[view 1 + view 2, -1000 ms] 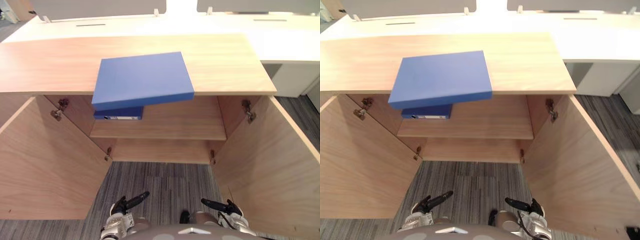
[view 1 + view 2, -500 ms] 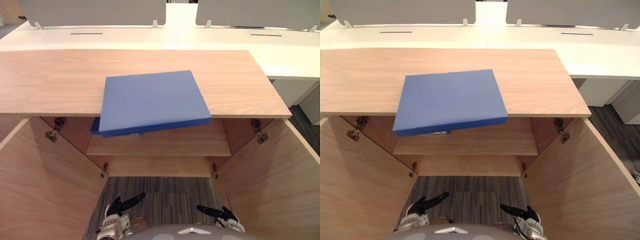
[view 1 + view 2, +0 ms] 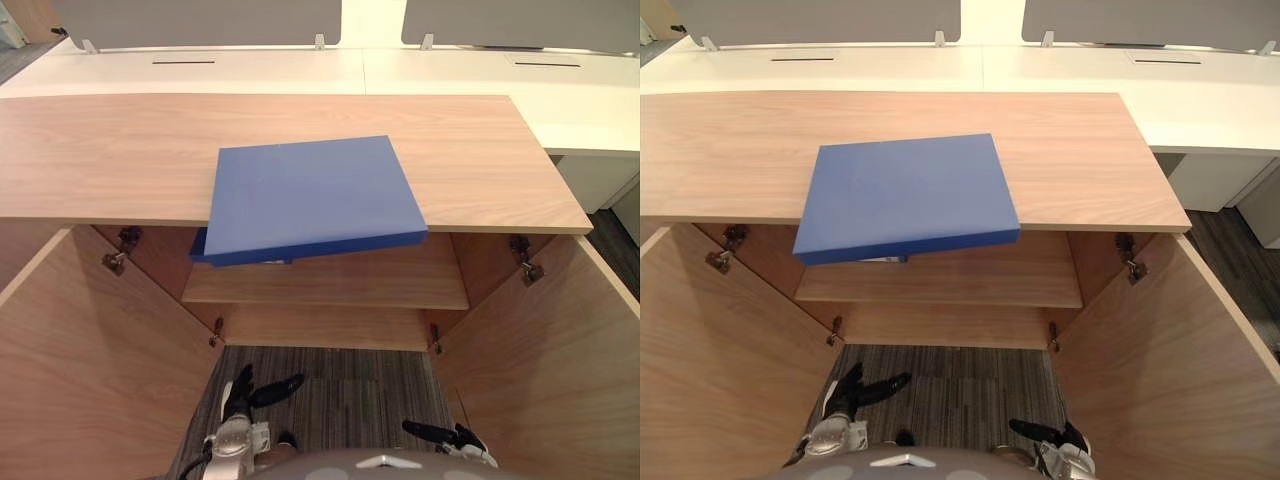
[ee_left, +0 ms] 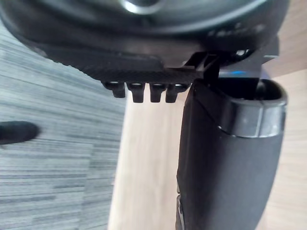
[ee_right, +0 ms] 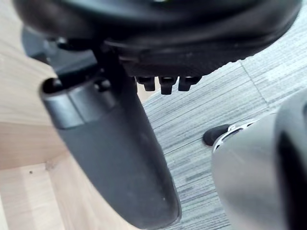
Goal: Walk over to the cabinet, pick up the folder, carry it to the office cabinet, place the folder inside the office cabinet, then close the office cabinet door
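folder (image 3: 310, 195) — overhangs cabinet top (image 3: 100, 150) | left hand (image 3: 255, 392), right hand (image 3: 440, 433) — relaxed, holding nothing

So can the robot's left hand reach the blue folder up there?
Probably yes. The left hand hangs low and open between the open doors. The folder lies on the cabinet top, its front edge sticking out, and nothing stands between them.

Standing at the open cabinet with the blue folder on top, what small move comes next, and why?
Probably raise the left hand toward the folder, which overhangs the cabinet top's front edge; the left hand and right hand hang low, open and empty.
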Robot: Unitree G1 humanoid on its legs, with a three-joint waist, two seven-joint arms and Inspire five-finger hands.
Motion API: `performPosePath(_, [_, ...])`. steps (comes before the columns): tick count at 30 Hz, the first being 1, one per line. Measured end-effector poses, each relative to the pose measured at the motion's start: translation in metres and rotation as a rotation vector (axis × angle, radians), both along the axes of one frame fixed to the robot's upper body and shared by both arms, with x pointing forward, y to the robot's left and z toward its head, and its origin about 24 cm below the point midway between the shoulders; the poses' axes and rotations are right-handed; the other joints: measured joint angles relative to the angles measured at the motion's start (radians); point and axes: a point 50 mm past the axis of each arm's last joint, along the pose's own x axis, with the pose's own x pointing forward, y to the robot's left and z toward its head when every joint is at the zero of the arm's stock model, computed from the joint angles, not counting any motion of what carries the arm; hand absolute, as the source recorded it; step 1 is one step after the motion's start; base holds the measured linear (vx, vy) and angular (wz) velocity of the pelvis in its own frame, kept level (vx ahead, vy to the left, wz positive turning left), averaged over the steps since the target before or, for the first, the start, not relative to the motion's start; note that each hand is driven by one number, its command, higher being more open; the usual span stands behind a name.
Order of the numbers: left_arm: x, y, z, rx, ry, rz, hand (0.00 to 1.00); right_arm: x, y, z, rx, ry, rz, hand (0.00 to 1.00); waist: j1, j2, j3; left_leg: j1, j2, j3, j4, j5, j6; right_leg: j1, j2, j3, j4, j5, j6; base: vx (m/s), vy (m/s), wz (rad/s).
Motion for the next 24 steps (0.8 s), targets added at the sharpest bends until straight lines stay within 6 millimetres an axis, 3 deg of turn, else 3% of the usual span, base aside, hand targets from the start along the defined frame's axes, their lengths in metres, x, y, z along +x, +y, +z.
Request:
performPosePath(8, [0.028, 0.014, 0.052, 0.083, -0.282, -0.02, 1.0, 0.002, 0.0, 0.003, -0.02, -0.033, 0.039, 1.0, 0.005, 0.001, 0.0, 0.017, -0.036, -0.014, -0.05, 0.033, 0.022, -0.002, -0.029, 0.002, 0.001, 0.01, 0.017, -0.07, 0.073, 0.05])
performPosePath(13, [0.049, 0.029, 0.106, 0.274, -0.507, -0.093, 1.0, 0.002, 0.001, 0.003, -0.02, -0.032, 0.059, 1.0, 0.018, 0.002, -0.002, 0.016, -0.04, -0.025, -0.05, 0.035, 0.023, 0.004, -0.03, -0.003, -0.002, 0.009, 0.018, -0.02, 0.004, 0.05])
performPosePath(19, [0.059, 0.025, 0.156, 0.345, -0.747, -0.099, 1.0, -0.003, 0.0, 0.002, -0.017, -0.02, 0.06, 1.0, 0.029, 0.005, -0.021, 0.018, -0.038, -0.049, -0.049, 0.034, 0.023, 0.02, -0.024, 0.04, -0.004, 0.01, 0.016, 0.0, -0.007, 0.11])
performPosePath(24, [0.057, 0.02, 0.182, 0.355, -0.88, -0.107, 1.0, -0.005, 0.001, 0.001, -0.001, -0.011, 0.069, 1.0, 0.03, 0.001, -0.033, 0.016, -0.036, -0.052, -0.041, 0.032, 0.021, 0.022, -0.021, 0.088, -0.004, 0.01, 0.016, -0.02, -0.003, 0.03])
